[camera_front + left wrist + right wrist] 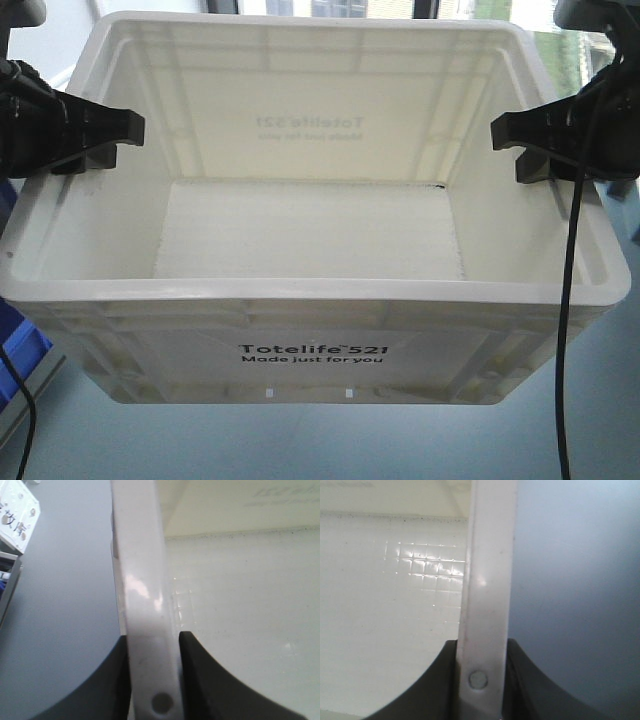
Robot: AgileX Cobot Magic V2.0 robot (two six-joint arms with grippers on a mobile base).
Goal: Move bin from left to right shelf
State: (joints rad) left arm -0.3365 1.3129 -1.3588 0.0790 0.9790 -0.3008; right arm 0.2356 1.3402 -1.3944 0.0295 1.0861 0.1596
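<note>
- White plastic, the bin (310, 300) fills the front view, its open top towards the camera and its inside bare.
- Black print reading "Totelife 521 Made just for you" (311, 354) sits on the near wall, and the same words show through the far wall in reverse.
- Grey floor (100, 440) lies under and in front of the bin. The base hangs above it.
- At the left side wall, the left gripper (115, 145) is pinched onto the rim. The left wrist view shows one black finger (112, 680) outside the rim and the other inside, both pressed against the white edge.
- At the right side wall, the right gripper (515, 150) clamps the rim the same way. In the right wrist view its fingers (432, 680) sit tight on either side of the edge, by a small round mark in the plastic.
- A black cable (568, 300) hangs from the right arm across the bin's near right corner.
- By the front view's left edge a blue bin (20, 350) shows in part.
- Beyond the bin's left wall, the left wrist view catches a white box with printed characters (15, 515).
</note>
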